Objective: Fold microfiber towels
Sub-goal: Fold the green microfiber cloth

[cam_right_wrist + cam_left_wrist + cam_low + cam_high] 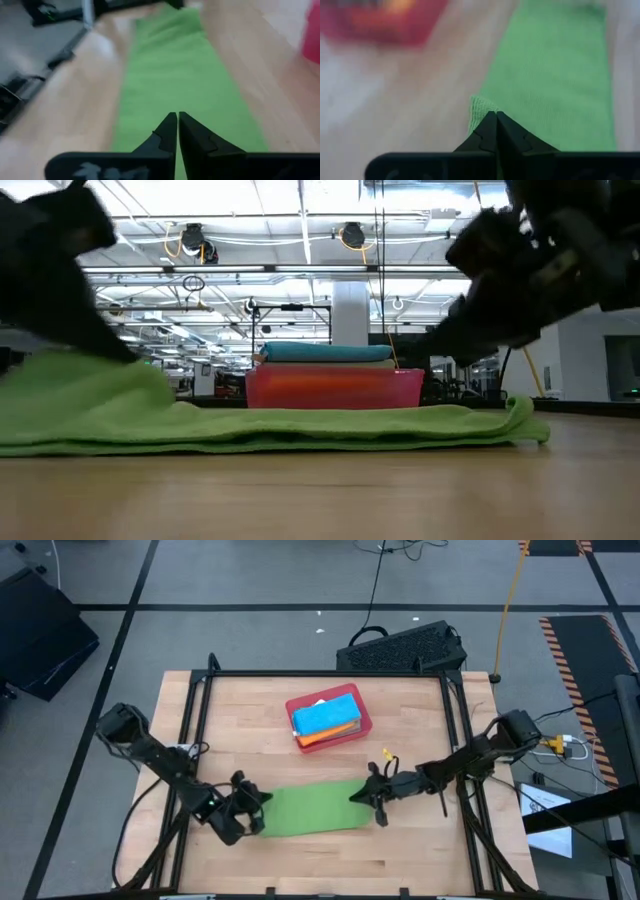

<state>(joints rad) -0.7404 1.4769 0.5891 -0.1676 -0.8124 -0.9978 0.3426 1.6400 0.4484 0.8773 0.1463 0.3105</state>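
Here the bright green towel point(312, 810) lies as a strip on the bench point(250, 725), its long axis running from arm to arm. The left claw point(252, 812) is clenched on one short end, the right claw point(368, 798) shut above the other. The left wrist view shows the cloth pinched; the high view adds finished towels point(326, 718) stacked in the red tray point(362, 726) beyond.

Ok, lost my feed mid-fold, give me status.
Left gripper shut on bright green towel, left end. Right gripper shut above its right end. Towel flat, folded strip. Red tray behind, clear.
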